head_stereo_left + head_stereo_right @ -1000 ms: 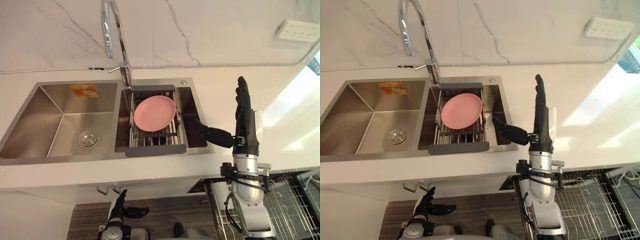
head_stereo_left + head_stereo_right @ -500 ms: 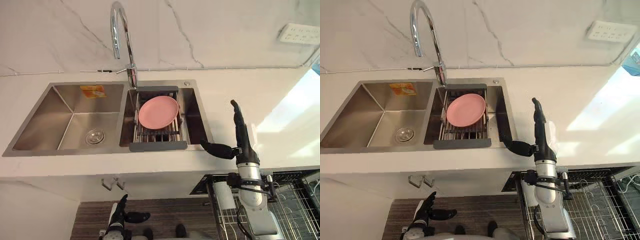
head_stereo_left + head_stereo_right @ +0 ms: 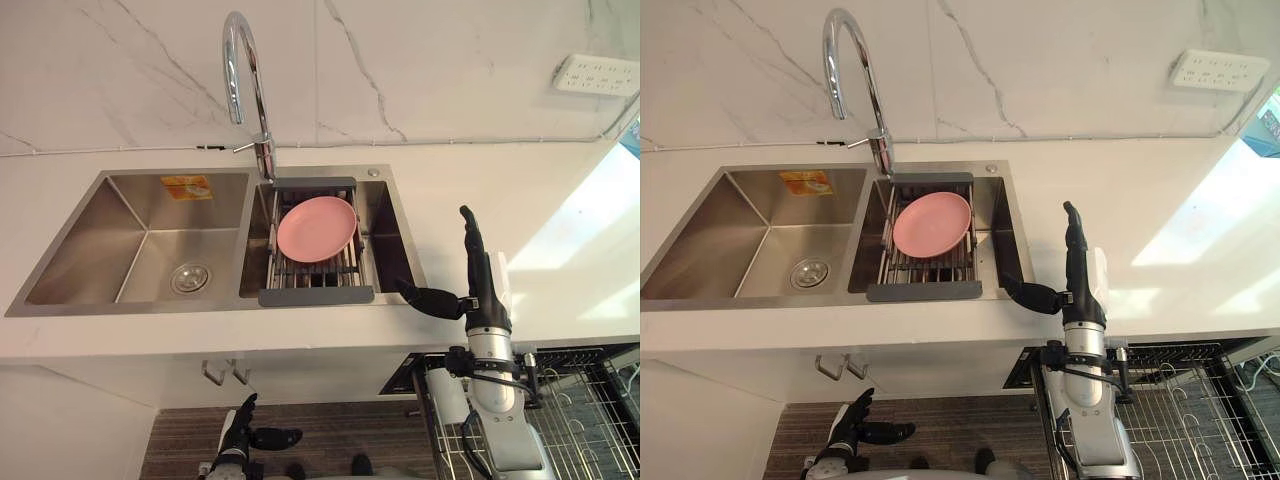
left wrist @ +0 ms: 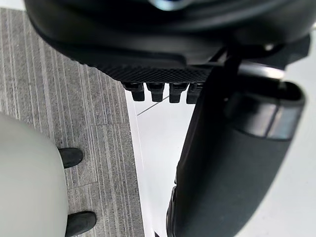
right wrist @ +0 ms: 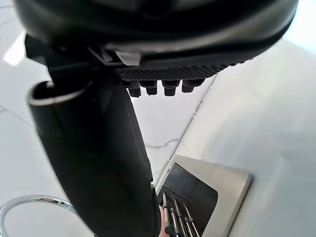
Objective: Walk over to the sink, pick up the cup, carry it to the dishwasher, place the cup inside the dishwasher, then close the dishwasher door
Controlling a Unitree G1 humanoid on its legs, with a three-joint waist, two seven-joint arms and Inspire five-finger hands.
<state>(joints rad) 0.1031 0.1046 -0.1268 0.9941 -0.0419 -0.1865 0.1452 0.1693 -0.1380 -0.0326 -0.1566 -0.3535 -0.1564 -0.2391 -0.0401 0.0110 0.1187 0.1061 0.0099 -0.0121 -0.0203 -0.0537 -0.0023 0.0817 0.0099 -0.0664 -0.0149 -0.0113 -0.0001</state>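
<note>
the right hand (image 3: 481, 288) is seen raised over the near edge of the counter (image 3: 470, 180), just right of the sink (image 3: 110, 225). its fingers are stretched straight toward the far wall and its thumb is spread out to the left; nothing is held in it. a white object that appears to be the cup (image 3: 446, 397) is seen in the dishwasher rack (image 3: 590, 405) at the near right, below the counter edge. it lies nearer than the right hand, just left of that arm's wrist, and is not touched by the fingers; its shape is partly hidden, so it cannot be identified with certainty. a pink plate (image 3: 316, 228) is propped on a drying rack (image 3: 316, 295) set in the sink's right basin, left of the right hand, under the faucet (image 3: 240, 70). the left hand (image 3: 238, 428) is held low at the near left over the floor (image 3: 330, 430), relaxed and empty.
</note>
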